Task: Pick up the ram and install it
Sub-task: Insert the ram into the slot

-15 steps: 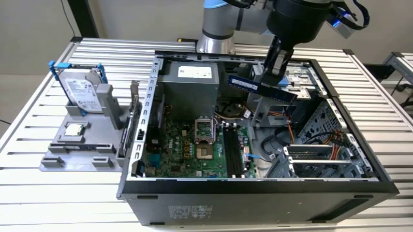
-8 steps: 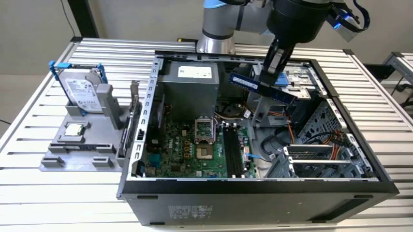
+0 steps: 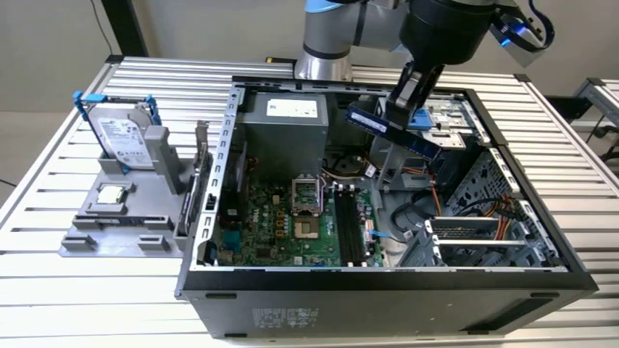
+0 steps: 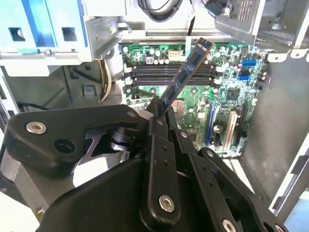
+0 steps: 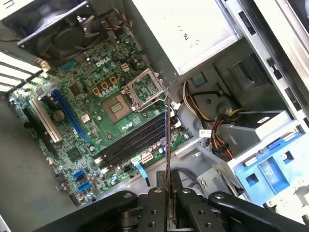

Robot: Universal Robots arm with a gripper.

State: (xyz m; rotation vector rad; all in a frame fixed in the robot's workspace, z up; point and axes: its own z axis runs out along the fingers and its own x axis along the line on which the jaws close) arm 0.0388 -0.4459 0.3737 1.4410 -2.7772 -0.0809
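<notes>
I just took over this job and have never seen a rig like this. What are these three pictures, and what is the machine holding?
The exterior view is from a camera off the machine: a robot arm reaches over an open computer case lying on a slatted metal table. Its black hand is shut on the ram, a thin bluish stick, held in the air over the case and not yet in a slot. The two wrist views come from cameras riding on the arm; they look past the hand at the green motherboard and its long black slots. On the exterior view's left, beside the case, a grey holder carries a hard drive in a blue frame and a small square processor chip.
</notes>
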